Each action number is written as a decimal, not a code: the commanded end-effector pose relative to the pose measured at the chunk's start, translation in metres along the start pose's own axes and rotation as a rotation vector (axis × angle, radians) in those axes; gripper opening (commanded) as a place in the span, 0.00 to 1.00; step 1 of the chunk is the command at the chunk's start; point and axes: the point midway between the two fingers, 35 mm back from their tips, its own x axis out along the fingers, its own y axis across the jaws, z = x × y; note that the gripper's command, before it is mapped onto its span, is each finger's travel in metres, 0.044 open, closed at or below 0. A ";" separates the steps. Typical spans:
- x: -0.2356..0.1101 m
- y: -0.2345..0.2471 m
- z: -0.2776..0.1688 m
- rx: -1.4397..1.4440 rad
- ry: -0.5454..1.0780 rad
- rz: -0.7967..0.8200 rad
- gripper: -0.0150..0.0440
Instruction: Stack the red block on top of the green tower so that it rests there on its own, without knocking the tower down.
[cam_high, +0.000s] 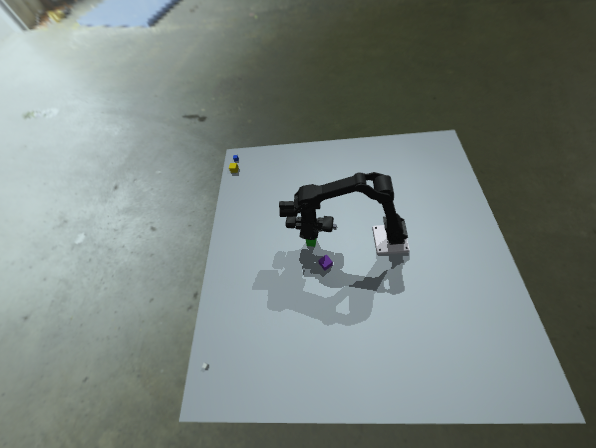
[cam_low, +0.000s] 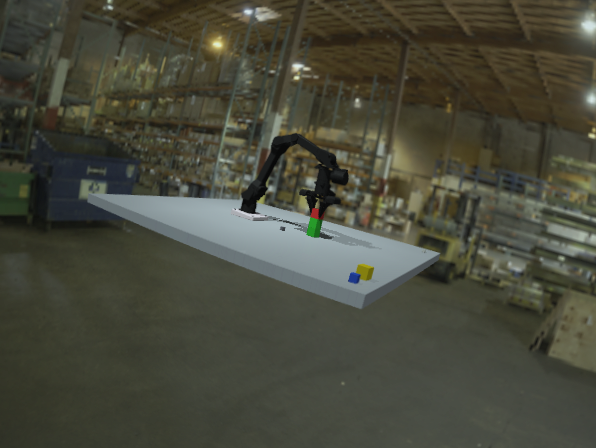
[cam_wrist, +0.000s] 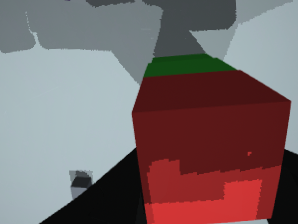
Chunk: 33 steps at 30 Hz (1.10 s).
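Note:
The red block is between the fingers of my gripper, which is shut on it. The green tower stands upright on the table directly under the red block. In the exterior view the red block's underside meets the tower's top with no visible gap; whether it bears on the tower cannot be told. In the wrist view a strip of the tower's green shows beyond the red block, which hides the rest. In the top view the gripper hides the red block.
A purple block lies close to the tower. A small grey block lies on the arm's base side. A yellow block and a blue block are near one corner, a small white block near another.

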 end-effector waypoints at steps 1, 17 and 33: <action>0.001 0.000 0.000 -0.003 0.002 -0.001 0.25; 0.000 0.000 0.000 0.000 0.000 0.000 0.48; 0.000 0.000 0.000 0.000 0.000 0.000 1.00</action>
